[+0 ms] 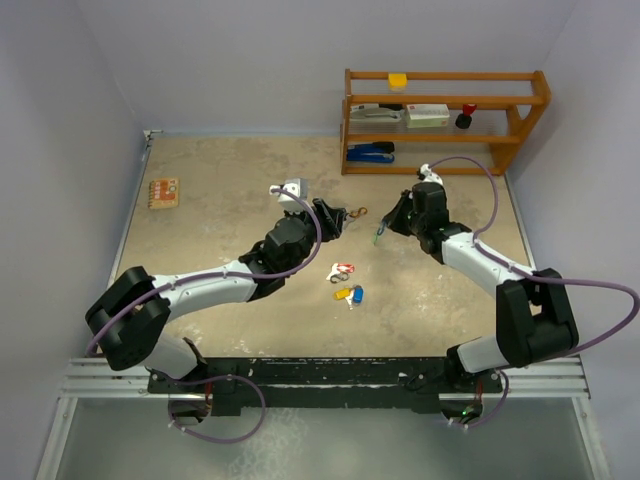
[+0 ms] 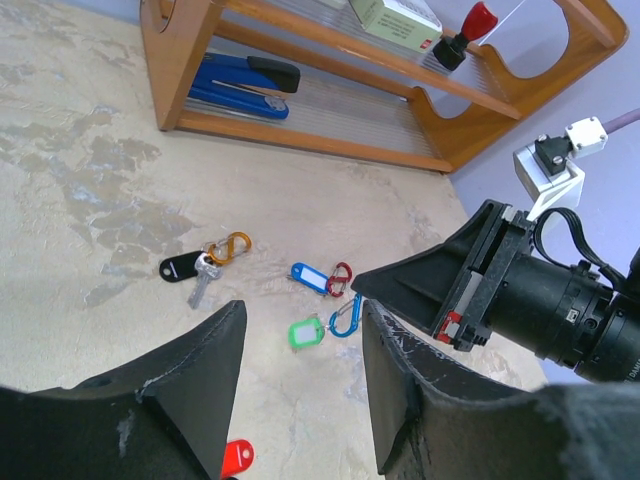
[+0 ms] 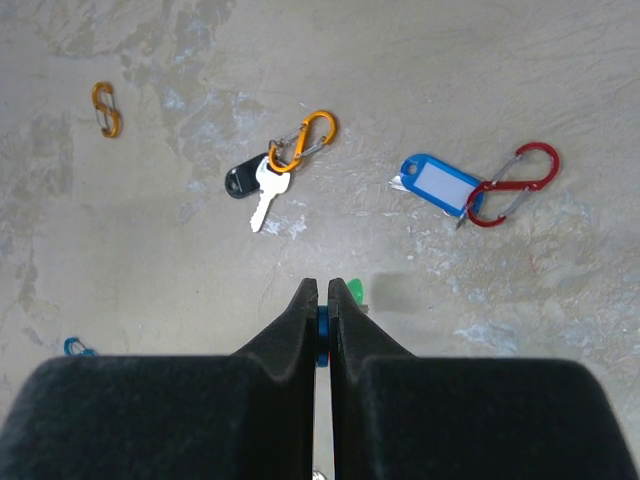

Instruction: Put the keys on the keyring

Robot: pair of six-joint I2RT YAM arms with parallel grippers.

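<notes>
Right claw [image 3: 320, 292] pinched fully closed on the blue clip [image 2: 346, 316], the green key [image 2: 305, 332] hanging from it, over the middle of the table [image 1: 220, 200]; left claw [image 2: 302, 312] stood half open, empty, just beside. Nearer the near edge lay the yellow key [image 1: 343, 294] and red key [image 1: 343, 268]; beyond the claws, the black key [image 3: 240, 182] on an orange clip [image 3: 305, 138]. Best practice, as judged: keep the clip steady, seize the next key by its head.

The top camera looks down from above and behind the arm bases, far enough back to take in the whole table [image 1: 220, 190], with the wooden shelf [image 1: 445, 120] at its far right. The left wrist camera sits low and faces the shelf. The right wrist camera looks almost straight down, close to the tabletop in front of the shelf. The 2 wrist views share the black-tagged key [image 2: 183, 267] and the blue tag [image 2: 310, 277].
</notes>
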